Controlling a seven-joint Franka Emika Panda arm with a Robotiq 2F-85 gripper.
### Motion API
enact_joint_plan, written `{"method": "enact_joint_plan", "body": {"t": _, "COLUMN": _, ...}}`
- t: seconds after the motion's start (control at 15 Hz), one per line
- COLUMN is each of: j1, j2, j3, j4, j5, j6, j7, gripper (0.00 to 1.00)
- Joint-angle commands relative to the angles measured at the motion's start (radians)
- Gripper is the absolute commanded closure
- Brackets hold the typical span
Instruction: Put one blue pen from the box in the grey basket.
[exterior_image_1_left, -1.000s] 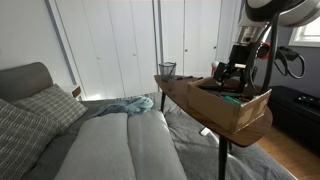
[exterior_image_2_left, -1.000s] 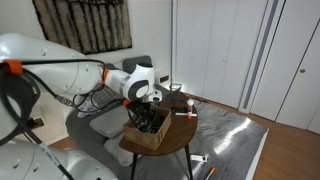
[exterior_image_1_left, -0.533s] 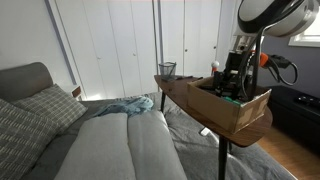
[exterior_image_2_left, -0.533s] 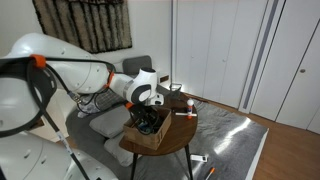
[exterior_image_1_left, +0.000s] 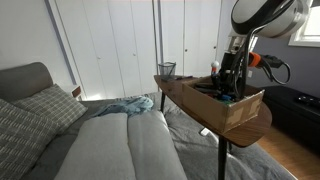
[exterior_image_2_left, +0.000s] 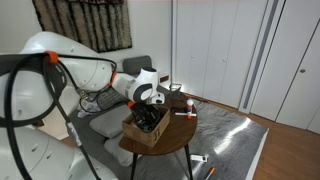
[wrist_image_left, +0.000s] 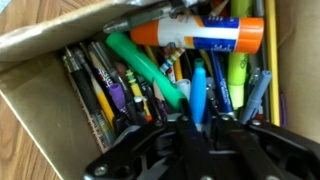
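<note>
Your jaws have sunk deeper into the box (exterior_image_1_left: 240, 110) and straddle the blue pen (wrist_image_left: 197, 90); whether they are clenched is unclear. The likely next move is a lift toward the grey basket (exterior_image_1_left: 167, 69).

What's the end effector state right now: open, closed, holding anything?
The end effector: looks closed on the blue pen, down inside the box.

two room cams plus one wrist cam, one shared target
in an exterior view, seen from low beside the couch (exterior_image_1_left: 120, 140), the box (exterior_image_1_left: 235, 103) sits mid range. in an exterior view from behind the arm (exterior_image_2_left: 90, 75), the box (exterior_image_2_left: 146, 131) is farther off. wrist view looks straight down into the box (wrist_image_left: 45, 110), very close.
</note>
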Motion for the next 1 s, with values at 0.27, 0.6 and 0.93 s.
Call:
{"method": "enact_joint_plan", "body": {"t": 0.27, "j1": 0.064, "j2": -0.116, "j3": -0.054, "j4": -0.009, "j5": 0.129, "j6": -0.044, "j7": -0.142, "gripper": 0.96}}
{"method": "enact_joint_plan", "body": {"t": 0.6, "j1": 0.112, "j2": -0.28, "j3": -0.159, "j4": -0.021, "j5": 0.266, "j6": -0.078, "j7": -0.338, "gripper": 0.96}}
{"method": "enact_joint_plan", "body": {"t": 0.93, "j1": 0.109, "j2": -0.294, "j3": -0.197, "j4": 0.003, "j5": 0.308, "j6": -0.071, "j7": -0.431, "gripper": 0.85}}
